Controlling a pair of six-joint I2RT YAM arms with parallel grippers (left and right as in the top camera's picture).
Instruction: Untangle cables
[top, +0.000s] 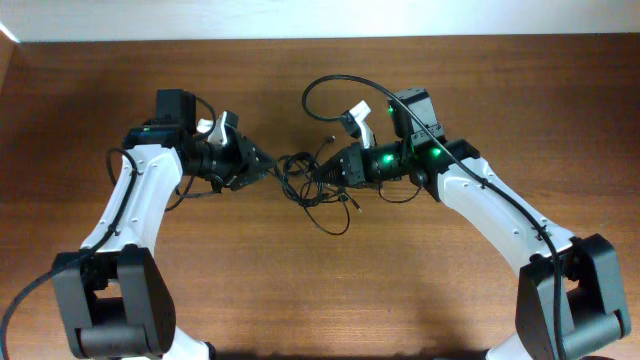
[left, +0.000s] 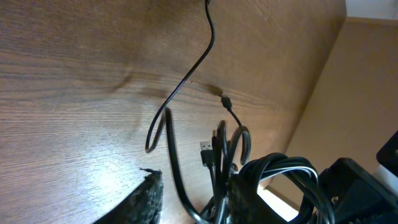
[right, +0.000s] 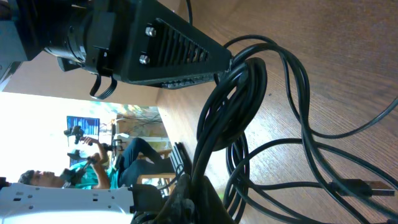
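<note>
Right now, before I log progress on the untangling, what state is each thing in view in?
Thin black cables: tangled, bunched between both grippers, loose loops hanging above the brown wooden table.
Silvery USB plug: loose, plugged into nothing.
Left gripper: cables pass between its fingers; whether it clamps them is unclear.
Right gripper: shut on the cable bundle.

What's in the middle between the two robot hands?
A tangled bunch of thin black cables stretches between the left end effector and the right end effector, with nothing else there. The overhead view shows this best.
</note>
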